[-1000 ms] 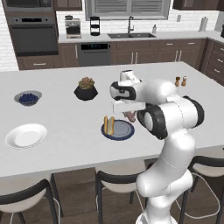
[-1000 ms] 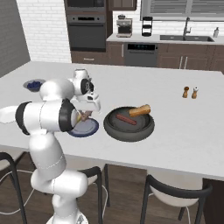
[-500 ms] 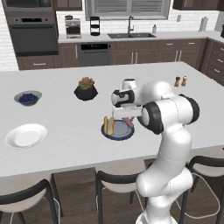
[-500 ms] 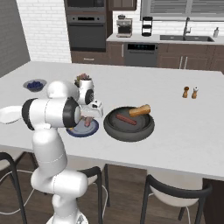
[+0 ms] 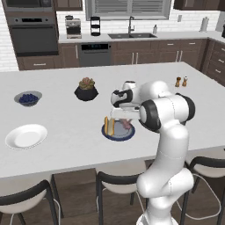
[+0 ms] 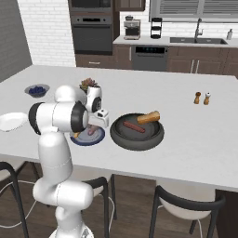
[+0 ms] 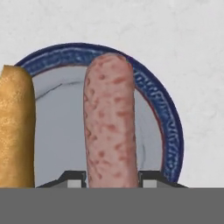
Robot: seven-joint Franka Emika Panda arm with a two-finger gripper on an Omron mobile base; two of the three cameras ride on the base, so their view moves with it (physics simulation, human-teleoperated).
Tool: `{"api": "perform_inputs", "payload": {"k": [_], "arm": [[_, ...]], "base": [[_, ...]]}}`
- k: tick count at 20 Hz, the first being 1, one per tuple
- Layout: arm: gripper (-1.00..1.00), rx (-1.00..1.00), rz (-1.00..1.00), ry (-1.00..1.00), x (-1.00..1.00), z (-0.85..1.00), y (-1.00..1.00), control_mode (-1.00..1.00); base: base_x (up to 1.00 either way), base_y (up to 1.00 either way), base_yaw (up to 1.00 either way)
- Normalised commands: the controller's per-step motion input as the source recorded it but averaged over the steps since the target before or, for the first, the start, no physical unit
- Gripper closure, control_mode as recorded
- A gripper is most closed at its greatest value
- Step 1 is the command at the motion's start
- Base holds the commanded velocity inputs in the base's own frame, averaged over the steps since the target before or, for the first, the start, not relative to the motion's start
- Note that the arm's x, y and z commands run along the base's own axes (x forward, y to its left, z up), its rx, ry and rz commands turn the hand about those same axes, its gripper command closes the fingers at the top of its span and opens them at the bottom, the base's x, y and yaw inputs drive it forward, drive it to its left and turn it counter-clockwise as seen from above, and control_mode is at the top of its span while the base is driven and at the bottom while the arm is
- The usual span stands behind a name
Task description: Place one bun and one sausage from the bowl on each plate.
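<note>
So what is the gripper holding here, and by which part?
The gripper is shut on a sausage, gripping it at one end, over the blue-rimmed plate.

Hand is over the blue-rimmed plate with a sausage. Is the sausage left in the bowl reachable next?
Probably yes. The bowl sits right beside the blue-rimmed plate, and its sausage lies uncovered, apart from the bun. But the hand must first release its own sausage.

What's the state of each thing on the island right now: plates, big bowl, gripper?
Grey plate with dark blue rim: holds one golden bun, pink sausage over it.
Gripper: shut on the sausage.
Plain white round plate: bare, nothing on it yet.
Wide dark grey-black bowl: one bun and one darker sausage left inside.
</note>
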Motion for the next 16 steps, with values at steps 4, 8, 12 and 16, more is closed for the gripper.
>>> {"api": "perform_inputs", "payload": {"k": [4,8,12,16], "arm": [[1.0,0.01,-0.12,-0.02,0.0,-0.17,0.32,-1.0],[1.0,0.0,-0.08,-0.11,-0.02,-0.3,0.01,-1.0],[1.0,0.0,-0.03,-0.1,0.0,-0.14,-0.01,-1.0],[-1.0,0.0,0.0,-0.07,0.0,-0.09,0.0,-1.0]], "base": [[0.0,0.0,0.0],[0.0,0.0,0.0],[0.0,0.0,0.0],[0.0,0.0,0.0]]}}
